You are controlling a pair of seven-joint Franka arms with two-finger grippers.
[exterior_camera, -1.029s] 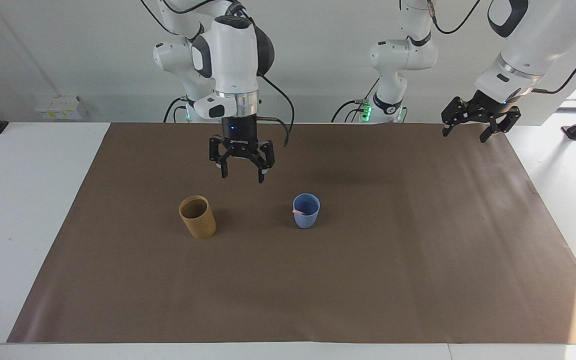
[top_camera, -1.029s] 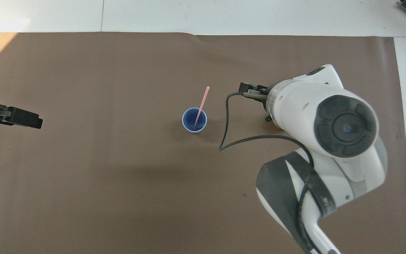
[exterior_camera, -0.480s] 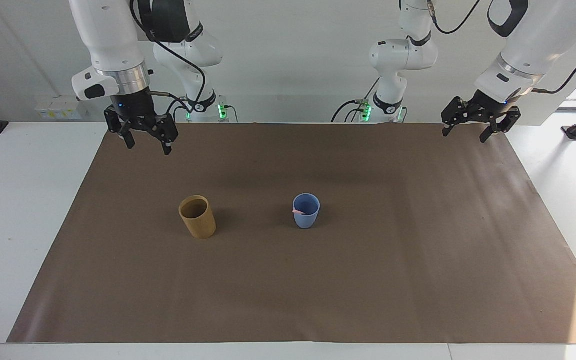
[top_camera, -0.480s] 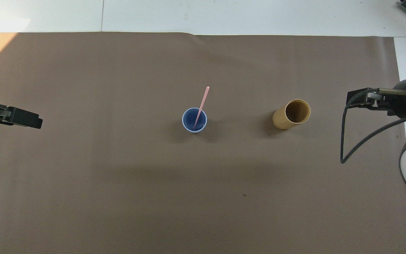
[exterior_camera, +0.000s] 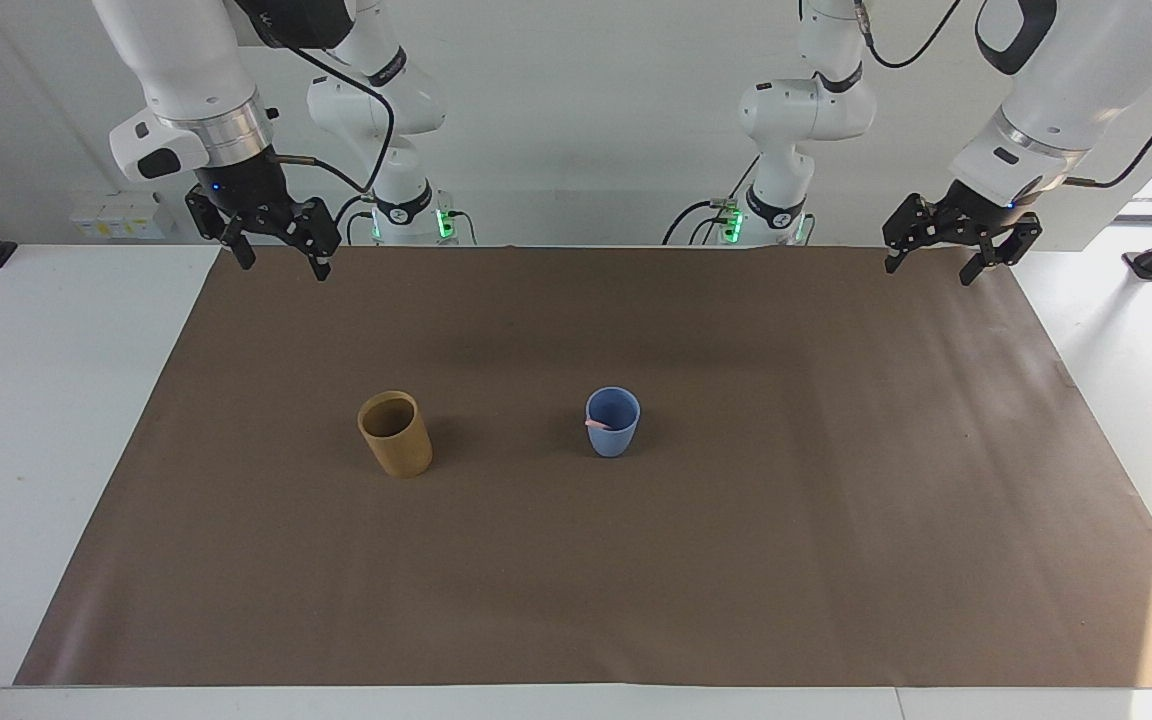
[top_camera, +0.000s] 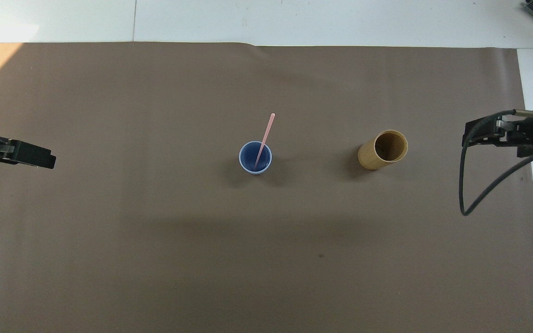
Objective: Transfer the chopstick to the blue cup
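1. Right end effector point(exterior_camera: 276, 256) hangs empty over the brown mat's side edge at the right arm's end of the tabletop, about level with the cups, its fingers spread wide with nothing between them.
2. Left end effector point(exterior_camera: 956, 255) hangs over the mat's edge at the left arm's end, fingers likewise spread wide and holding nothing; this arm waits.
3. The chopstick point(top_camera: 263, 140) stands in the blue cup point(top_camera: 255, 157), its lower end down inside the cup and its upper part leaning out over the rim, tilted away from the robots as the overhead view shows it. In the facing view only a short pink piece shows at the cup's rim point(exterior_camera: 597, 424).
4. The blue cup sits upright near the middle of the brown mat point(exterior_camera: 736, 560), well apart from both end effectors.
5. A tan cup point(exterior_camera: 395, 433) stands beside the blue cup, toward the right arm's end of the tabletop, upright; its mouth looks empty.
6. Judged from how things lie, the transfer looks done: the chopstick is in the blue cup and free of any grip.
7. What is left, at most, appears to be parking the arms; nothing on the tabletop seems to need another grasp.
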